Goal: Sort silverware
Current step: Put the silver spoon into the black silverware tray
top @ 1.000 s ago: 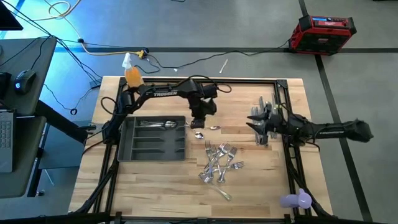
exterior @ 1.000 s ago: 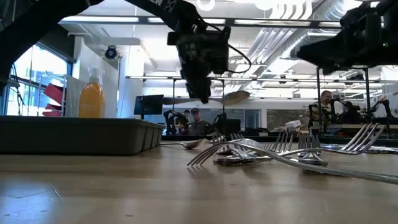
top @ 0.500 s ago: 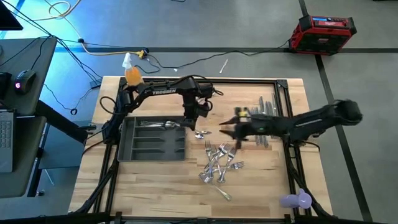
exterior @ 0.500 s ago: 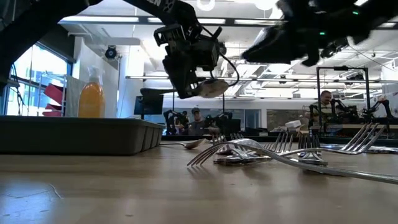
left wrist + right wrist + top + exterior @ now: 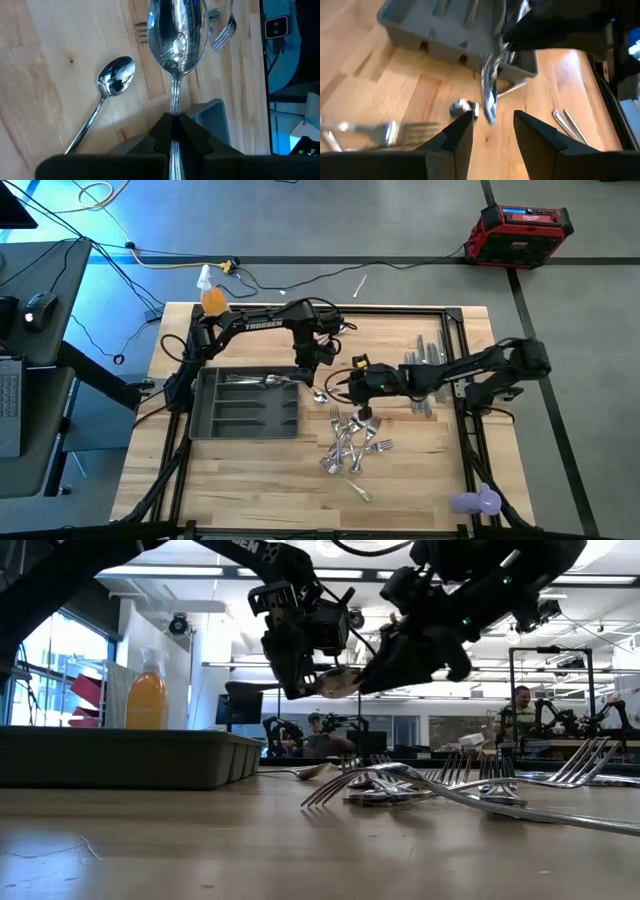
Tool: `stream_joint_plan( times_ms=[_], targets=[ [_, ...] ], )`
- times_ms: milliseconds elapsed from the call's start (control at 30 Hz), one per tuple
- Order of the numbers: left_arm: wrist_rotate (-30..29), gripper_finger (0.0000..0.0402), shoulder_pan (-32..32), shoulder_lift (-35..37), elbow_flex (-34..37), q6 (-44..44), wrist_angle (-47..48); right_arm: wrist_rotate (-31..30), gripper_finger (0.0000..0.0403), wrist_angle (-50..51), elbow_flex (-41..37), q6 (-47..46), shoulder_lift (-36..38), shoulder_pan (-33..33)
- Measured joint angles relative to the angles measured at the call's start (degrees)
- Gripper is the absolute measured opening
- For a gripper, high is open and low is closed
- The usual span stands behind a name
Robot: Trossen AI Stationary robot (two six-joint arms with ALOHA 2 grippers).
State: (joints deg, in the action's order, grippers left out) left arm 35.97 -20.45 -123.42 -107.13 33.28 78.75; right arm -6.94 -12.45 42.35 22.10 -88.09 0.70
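left wrist view: left gripper [image 5: 171, 131] pinches spoon [image 5: 176, 37] handle.

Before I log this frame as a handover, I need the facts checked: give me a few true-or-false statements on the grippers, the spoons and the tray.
1. The left gripper is shut on a spoon. True.
2. The right gripper is clamped on that spoon. False: its fingers stand open, close to the bowl.
3. Another spoon lies on the table. True.
4. The tray is empty. False: some silverware lies in its far compartment.
5. The forks lie in a loose pile on the table. True.
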Motion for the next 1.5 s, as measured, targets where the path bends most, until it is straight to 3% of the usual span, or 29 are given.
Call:
stream_joint_plan(
  times_ms=[233, 333, 567, 833, 1100, 1333, 1500],
  targets=[
    [-0.03, 0.0, 0.02, 0.0, 0.0, -0.01, -0.14, 1.29, 0.0135, -4.16, 0.0, 1.89, -3.44, 0.32],
    [-0.04, 0.0, 0.02, 0.0, 0.0, -0.04, -0.14, 0.16, 0.0111, -7.59, -0.01, -0.91, -4.9, 0.84],
    [-0.23, 0.0, 0.0, 0.0, 0.0, -0.09, -0.49, -1.19, 0.001, -10.77, -0.02, -4.26, -5.36, 1.67],
    [-1.66, 0.0013, -0.11, 0.21, -0.07, 0.16, -0.71, -2.0, 0.0002, -11.29, -0.02, -19.07, -5.45, 1.11],
    [-15.8, 0.0076, 1.0, 4.3, 0.0, 0.01, 5.5, 5.26, 0.0001, -13.96, 0.02, -30.94, -5.39, -3.16],
    [-34.15, 0.0079, 6.74, 9.61, 1.67, -1.69, 2.13, 14.64, 0.0, -18.31, 0.0, -40.26, -5.34, -7.77],
    [-37.8, 0.0078, 10.28, 14.04, 6.77, -1.79, -4.83, 19.36, 0.0001, -20.79, -0.11, -42.79, -5.34, -9.03]
  ],
)
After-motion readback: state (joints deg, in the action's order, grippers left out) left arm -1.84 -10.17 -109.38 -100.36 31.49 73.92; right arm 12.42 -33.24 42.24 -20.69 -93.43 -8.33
